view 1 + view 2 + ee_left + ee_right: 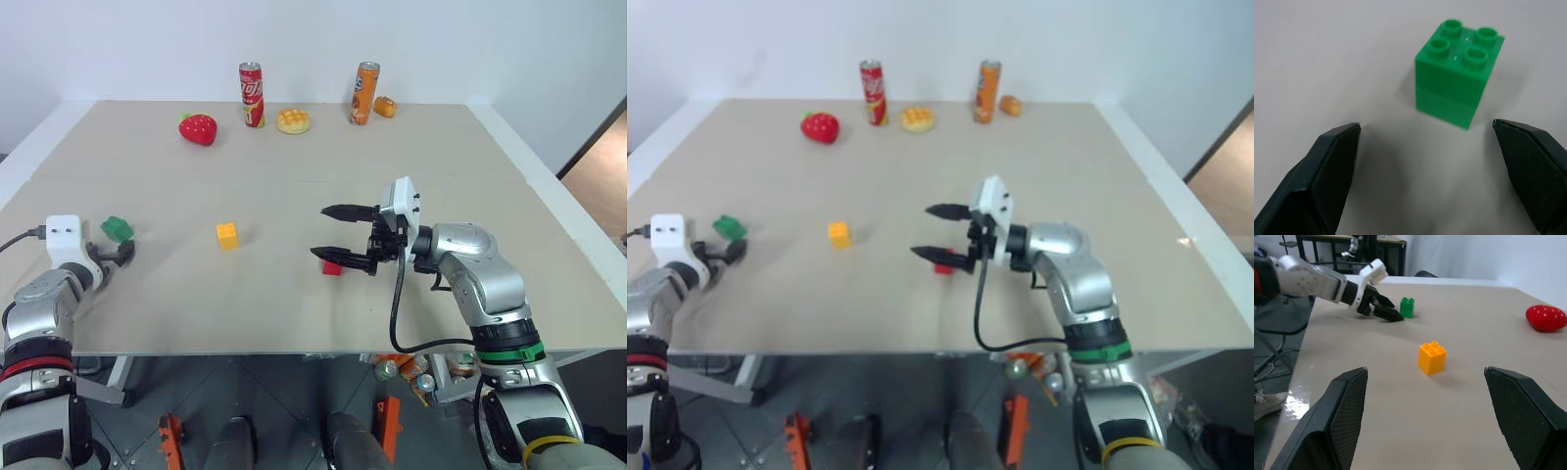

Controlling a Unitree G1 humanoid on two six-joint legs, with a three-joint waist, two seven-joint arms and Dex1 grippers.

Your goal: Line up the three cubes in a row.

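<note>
Reaching for the green cube [1459,78] at the table's [294,176] left side, the left gripper [1435,171] is spreading wide; an off-centre approach risks knocking it away. The right gripper [338,235] is hovering open over the red cube [332,266], well apart from the yellow cube [227,235].

Green cube [1457,81], yellow-orange cube [227,236], red cube [332,267], all studded plastic. Red strawberry [198,128] with pale specks. Red can [252,95], orange can [365,93], both along far edge of beige table [294,186]. Yellow bread [293,120].
</note>
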